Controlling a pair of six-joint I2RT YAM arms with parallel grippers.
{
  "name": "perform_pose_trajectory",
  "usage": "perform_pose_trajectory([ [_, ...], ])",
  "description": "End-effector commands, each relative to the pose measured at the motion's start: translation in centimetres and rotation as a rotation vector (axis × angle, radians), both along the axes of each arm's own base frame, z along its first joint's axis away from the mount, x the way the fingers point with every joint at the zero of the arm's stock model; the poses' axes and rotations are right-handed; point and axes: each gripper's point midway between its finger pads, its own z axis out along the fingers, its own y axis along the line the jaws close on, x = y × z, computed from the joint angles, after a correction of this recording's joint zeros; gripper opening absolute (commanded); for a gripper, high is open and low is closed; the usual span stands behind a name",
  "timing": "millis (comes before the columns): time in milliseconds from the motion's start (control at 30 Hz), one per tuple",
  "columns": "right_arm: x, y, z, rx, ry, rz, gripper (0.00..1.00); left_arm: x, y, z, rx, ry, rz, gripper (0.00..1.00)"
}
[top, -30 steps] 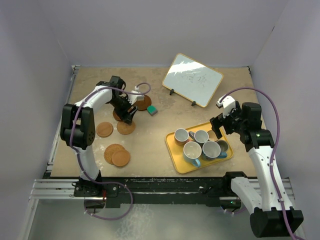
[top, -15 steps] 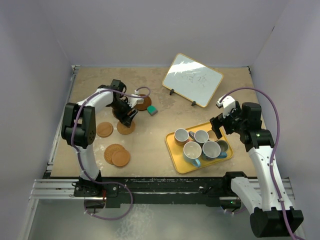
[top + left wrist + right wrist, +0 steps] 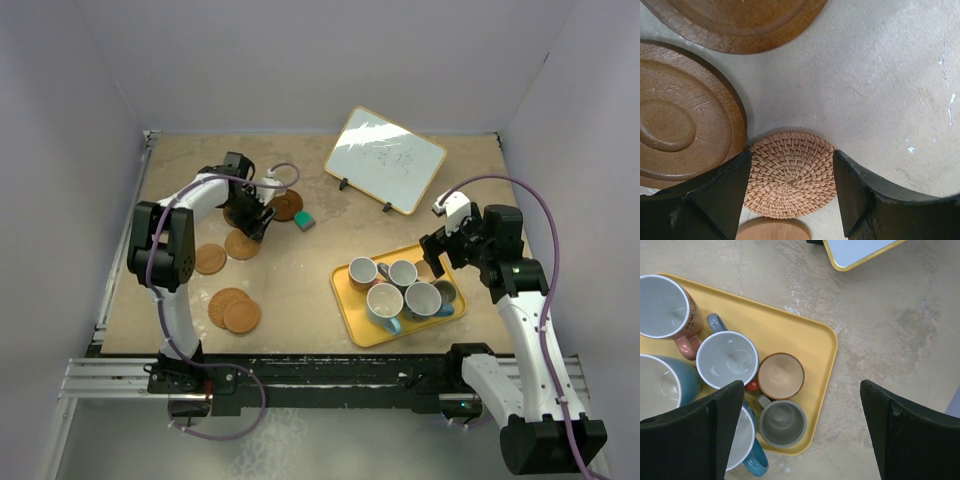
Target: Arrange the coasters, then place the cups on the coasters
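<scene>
My left gripper is at the back left, shut on a small woven coaster, with a finger against each side of it. Two dark ringed coasters lie just beyond it, and a smooth light one shows under it. More coasters lie nearer the front. Several cups stand close together on the yellow tray. The right gripper hangs open and empty above the tray's right corner.
A tilted whiteboard stands at the back centre. A small teal block lies right of the dark coaster. Walls close in the table on three sides.
The left gripper has moved back and a little left, and the light coaster at its tips went with it. The right arm has not moved.
</scene>
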Motion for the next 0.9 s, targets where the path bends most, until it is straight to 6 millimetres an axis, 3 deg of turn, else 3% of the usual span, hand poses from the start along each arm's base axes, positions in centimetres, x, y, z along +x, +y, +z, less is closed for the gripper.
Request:
perform_pose_trajectory([
  [0,0.0,0.1,-0.1,-0.01,0.0,0.016,1.0,2.5,-0.1,0.4,-0.001,-0.063,0.033,0.64],
  [100,0.0,0.1,-0.1,-0.01,0.002,0.017,1.0,2.7,-0.4,0.8,-0.015,-0.073,0.037,0.64],
  [300,0.0,0.1,-0.2,-0.012,0.003,0.017,1.0,1.0,-2.0,2.6,-0.112,-0.071,-0.029,0.64],
  [467,0.0,0.1,-0.3,-0.013,0.009,0.018,1.0,-0.5,-1.6,3.7,-0.106,-0.102,-0.064,0.64],
  [867,0.0,0.2,-0.2,-0.011,0.009,0.021,1.0,-3.4,0.5,-0.1,-0.001,-0.039,-0.068,0.64],
])
